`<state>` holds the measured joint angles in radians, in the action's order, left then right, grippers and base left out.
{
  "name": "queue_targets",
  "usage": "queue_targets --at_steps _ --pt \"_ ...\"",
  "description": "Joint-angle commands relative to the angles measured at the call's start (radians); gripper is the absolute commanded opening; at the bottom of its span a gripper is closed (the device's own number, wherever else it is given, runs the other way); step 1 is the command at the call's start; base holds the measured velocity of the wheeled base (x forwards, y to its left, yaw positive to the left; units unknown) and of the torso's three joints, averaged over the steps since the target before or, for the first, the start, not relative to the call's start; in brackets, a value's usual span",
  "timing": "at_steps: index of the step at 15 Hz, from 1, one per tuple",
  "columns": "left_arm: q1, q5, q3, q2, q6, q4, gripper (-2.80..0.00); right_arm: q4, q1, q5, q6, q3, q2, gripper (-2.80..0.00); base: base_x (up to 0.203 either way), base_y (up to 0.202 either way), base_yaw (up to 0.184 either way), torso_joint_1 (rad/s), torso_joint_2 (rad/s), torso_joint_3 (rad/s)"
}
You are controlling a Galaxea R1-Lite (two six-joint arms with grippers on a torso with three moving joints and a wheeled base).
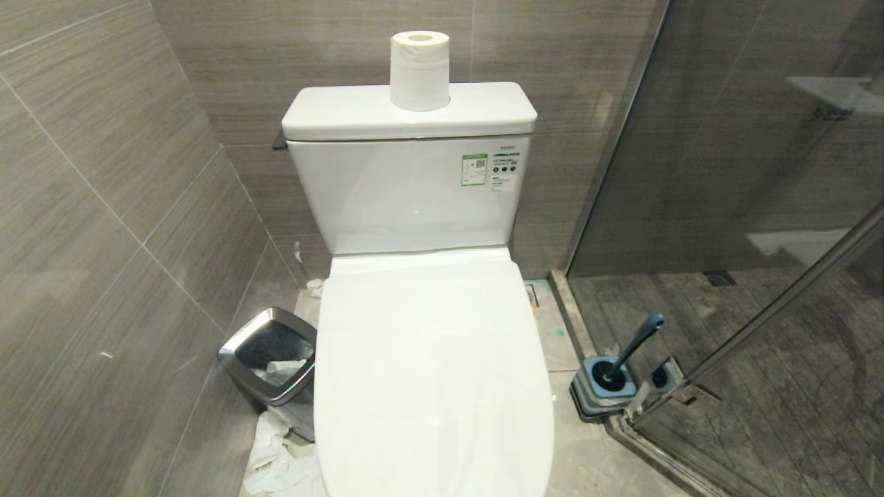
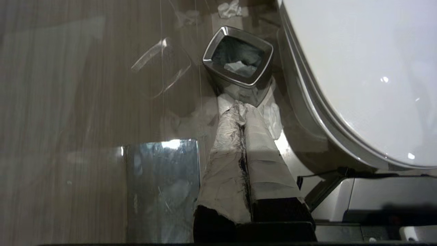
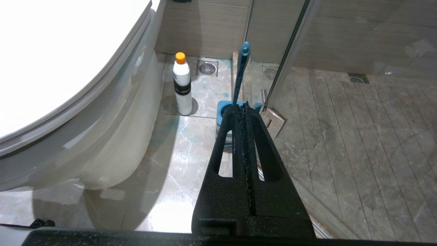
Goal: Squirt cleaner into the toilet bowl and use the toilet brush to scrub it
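Neither hand shows in the head view, which looks down on the toilet [image 1: 428,290] with its lid [image 1: 431,373] closed flat over the toilet bowl, so the bowl itself is hidden; a toilet paper roll [image 1: 420,70] stands upright on the tank [image 1: 407,186]; a silver-rimmed waste bin [image 1: 271,366] sits on the floor to the toilet's left with crumpled paper [image 1: 276,459] lying beside it; the toilet brush [image 1: 632,348] stands in its square holder [image 1: 602,390] to the toilet's right, by the foot of the glass shower door [image 1: 760,207]. From the left wrist view, the left hand [image 2: 240,109] has its two paper-wrapped fingers [image 2: 225,143] pressed together with nothing between them, pointing toward the waste bin [image 2: 239,56] near the wall, with the edge of the closed lid [image 2: 358,78] alongside. From the right wrist view, the right hand [image 3: 243,107] is likewise closed and empty, its black fingers [image 3: 263,150] meeting along one seam (the tips lie in line with the brush holder [image 3: 223,112]); the brush's blue-grey handle [image 3: 241,70] rises behind them; the cleaner [image 3: 182,85] stands upright on the floor tiles between the toilet's base and the holder, orange cap on, near a floor drain [image 3: 207,68].
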<state>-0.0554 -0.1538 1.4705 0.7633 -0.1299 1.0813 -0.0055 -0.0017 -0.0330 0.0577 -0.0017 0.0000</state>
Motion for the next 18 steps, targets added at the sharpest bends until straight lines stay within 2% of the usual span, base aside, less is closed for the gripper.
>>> queue_targets --at_steps 1,5,8,13,18 --pt "0.014 -0.001 0.002 -0.041 0.010 0.011 -2.80 -0.001 0.000 0.001 0.001 0.000 0.002 -2.80 0.000 0.000 0.000 0.000 0.00 0.000" --pt "0.036 0.000 -0.092 -0.140 0.030 0.000 -2.80 -0.001 0.000 0.000 0.001 0.000 0.002 -2.80 0.000 0.000 0.000 0.000 0.00 0.000" --pt "0.063 0.018 -0.175 -0.257 0.023 -0.017 -2.80 -0.001 0.000 -0.001 0.002 0.000 0.002 -2.80 0.000 0.000 0.000 0.000 0.00 0.000" --pt "0.075 0.033 -0.264 -0.382 0.012 -0.264 -2.80 -0.001 0.000 -0.001 0.001 0.000 0.002 -2.80 0.000 0.000 0.000 0.000 0.00 0.000" --pt "0.072 0.036 -0.361 -0.496 -0.090 -0.306 -2.80 -0.001 0.000 0.000 0.002 0.000 0.002 -2.80 0.000 0.000 0.000 0.000 0.00 0.000"
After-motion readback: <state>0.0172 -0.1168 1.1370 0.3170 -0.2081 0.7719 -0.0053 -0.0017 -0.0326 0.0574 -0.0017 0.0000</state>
